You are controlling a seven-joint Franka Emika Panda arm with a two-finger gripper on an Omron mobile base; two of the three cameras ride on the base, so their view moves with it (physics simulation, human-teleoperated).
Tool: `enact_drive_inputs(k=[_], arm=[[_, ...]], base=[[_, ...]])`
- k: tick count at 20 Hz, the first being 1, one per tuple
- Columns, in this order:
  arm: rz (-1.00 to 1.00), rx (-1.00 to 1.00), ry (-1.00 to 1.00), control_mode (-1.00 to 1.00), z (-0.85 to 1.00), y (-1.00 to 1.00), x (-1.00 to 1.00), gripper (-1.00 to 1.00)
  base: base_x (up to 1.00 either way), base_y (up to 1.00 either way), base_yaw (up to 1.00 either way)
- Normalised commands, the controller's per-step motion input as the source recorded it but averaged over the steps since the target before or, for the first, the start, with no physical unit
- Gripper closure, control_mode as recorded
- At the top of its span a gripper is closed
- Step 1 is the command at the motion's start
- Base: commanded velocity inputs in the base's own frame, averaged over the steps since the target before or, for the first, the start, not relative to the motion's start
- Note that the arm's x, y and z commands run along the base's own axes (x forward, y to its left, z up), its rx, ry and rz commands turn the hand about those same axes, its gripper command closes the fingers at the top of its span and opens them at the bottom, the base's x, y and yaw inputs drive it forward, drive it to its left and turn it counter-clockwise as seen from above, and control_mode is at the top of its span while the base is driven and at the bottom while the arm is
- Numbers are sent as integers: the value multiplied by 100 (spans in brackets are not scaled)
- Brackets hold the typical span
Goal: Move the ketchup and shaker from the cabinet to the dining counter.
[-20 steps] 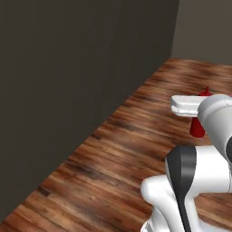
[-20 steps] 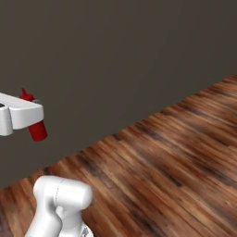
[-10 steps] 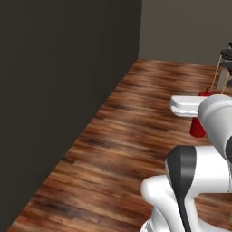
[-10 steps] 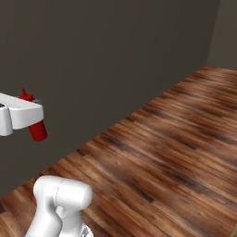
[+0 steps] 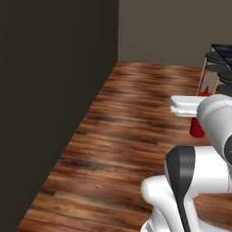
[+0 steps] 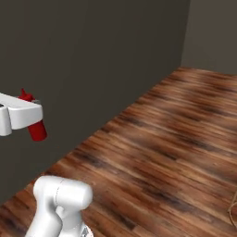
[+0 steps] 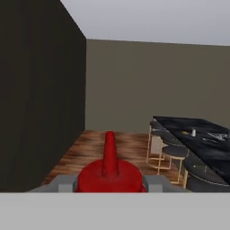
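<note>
My gripper [image 7: 110,182] is shut on the ketchup [image 7: 109,170], a red bottle whose narrow top rises straight ahead in the hand view. The ketchup [image 5: 198,128] hangs upright under the white hand above the wood floor, and its body [image 6: 37,131] shows below the gripper [image 6: 32,115] at the left edge. Ahead to the right lies the dining counter [image 7: 207,144], a black veined slab. A small pale capped thing on it looks like the shaker [image 7: 193,132]. The cabinet is out of view.
A tall dark wall [image 5: 50,90] runs along the left and ends at a corner. Gold-legged black stools [image 7: 172,151] line the counter's near side and also show as stools [image 5: 216,68] at the upper right. Wood floor [image 6: 176,139] spreads between wall and counter.
Both base views have swung: the dark wall's corner has come further in and the stools have entered at the right. The ketchup stays in the gripper, in the same place against the arm.
</note>
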Motion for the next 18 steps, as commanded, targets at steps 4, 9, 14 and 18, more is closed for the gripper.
enact_drive_inputs(k=[4,9,14,18], arm=[[0,0,0,100,0,0,0,100],[0,0,0,100,0,0,0,100],[0,0,0,100,0,0,0,100],[0,0,0,100,0,0,0,100]], base=[[100,4,-20],[100,6,-15],[100,4,-19],[100,23,-51]])
